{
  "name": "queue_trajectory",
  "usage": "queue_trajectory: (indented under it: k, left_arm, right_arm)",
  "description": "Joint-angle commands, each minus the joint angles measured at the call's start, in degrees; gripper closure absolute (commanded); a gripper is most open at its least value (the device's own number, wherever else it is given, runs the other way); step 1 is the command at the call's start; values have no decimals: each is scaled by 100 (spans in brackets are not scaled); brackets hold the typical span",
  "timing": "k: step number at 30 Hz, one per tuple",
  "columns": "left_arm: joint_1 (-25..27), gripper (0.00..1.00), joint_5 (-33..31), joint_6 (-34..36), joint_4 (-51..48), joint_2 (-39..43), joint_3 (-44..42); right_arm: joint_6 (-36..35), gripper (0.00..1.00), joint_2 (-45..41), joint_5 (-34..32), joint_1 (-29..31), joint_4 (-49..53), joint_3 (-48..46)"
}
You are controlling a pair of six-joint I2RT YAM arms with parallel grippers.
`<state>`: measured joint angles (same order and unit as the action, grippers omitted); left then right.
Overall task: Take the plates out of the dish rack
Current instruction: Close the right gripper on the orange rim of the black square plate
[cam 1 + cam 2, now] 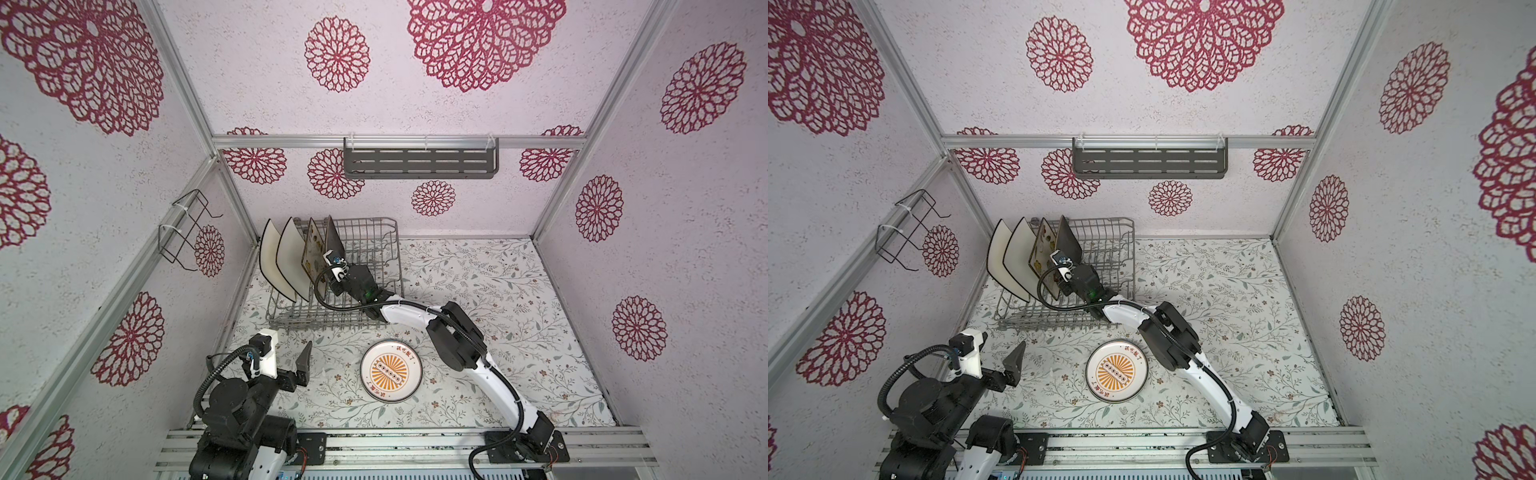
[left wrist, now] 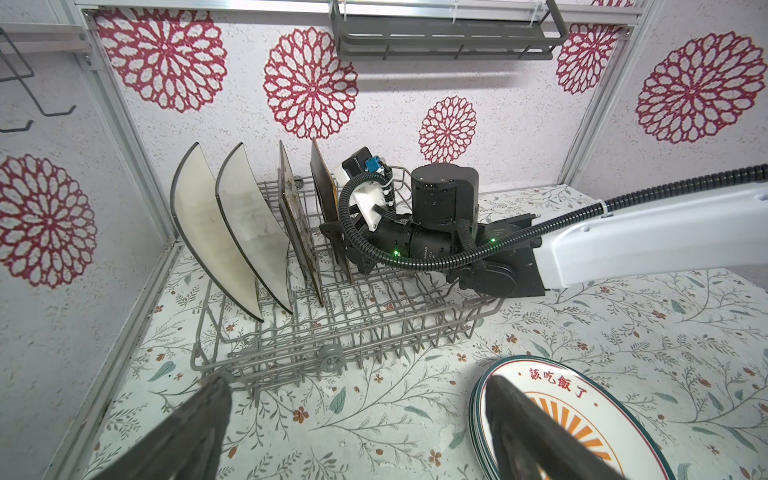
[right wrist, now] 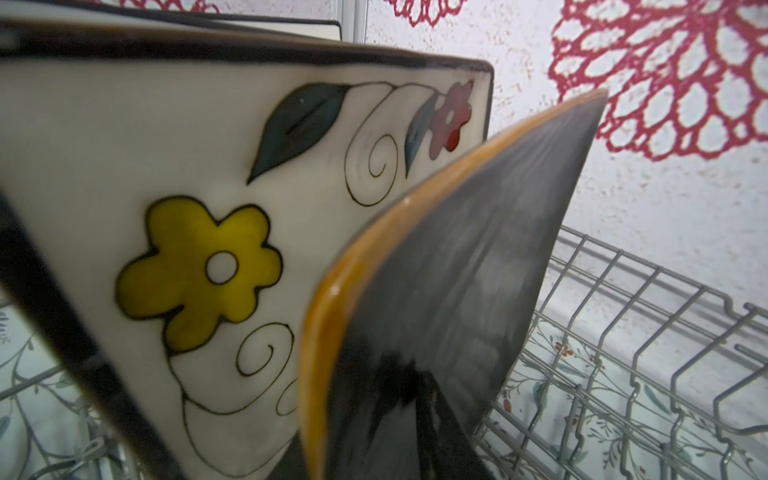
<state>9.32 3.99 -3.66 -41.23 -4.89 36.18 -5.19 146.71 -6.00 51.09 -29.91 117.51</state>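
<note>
The grey wire dish rack (image 1: pixel 376 226) (image 2: pixel 374 332) stands at the back left. Upright in it are two white black-rimmed square plates (image 1: pixel 270 253) (image 1: pixel 291 262), a flowered cream plate (image 1: pixel 313 253) (image 3: pixel 208 166) and a dark brown plate (image 1: pixel 334 241) (image 3: pixel 478 270). My right gripper (image 1: pixel 334 286) reaches into the rack and is closing on the dark brown plate's near edge; one finger (image 3: pixel 440 436) lies on its dark face. A stack of round sunburst plates (image 1: pixel 391 371) (image 2: pixel 582 407) lies on the mat. My left gripper (image 1: pixel 286 353) (image 2: pixel 357 382) hangs open and empty at the front left, beside the stack.
A dark grey slotted shelf (image 1: pixel 419 162) hangs on the back wall. A thin black wire bracket (image 1: pixel 183 232) is fixed to the left wall. The right arm (image 1: pixel 457 332) stretches across the mat behind the round plates. An aluminium rail (image 1: pixel 415 440) runs along the front.
</note>
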Motion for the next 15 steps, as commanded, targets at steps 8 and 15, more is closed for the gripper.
queue_trajectory:
  k: [8, 15]
  left_arm:
    - [-22, 3, 23, 32, 94, -19, 3]
    - [-38, 3, 72, 49, 92, 35, 0]
  right_arm:
    - [208, 81, -383, -156, -99, -676, -358]
    - [154, 88, -494, -155, -101, -632, -403]
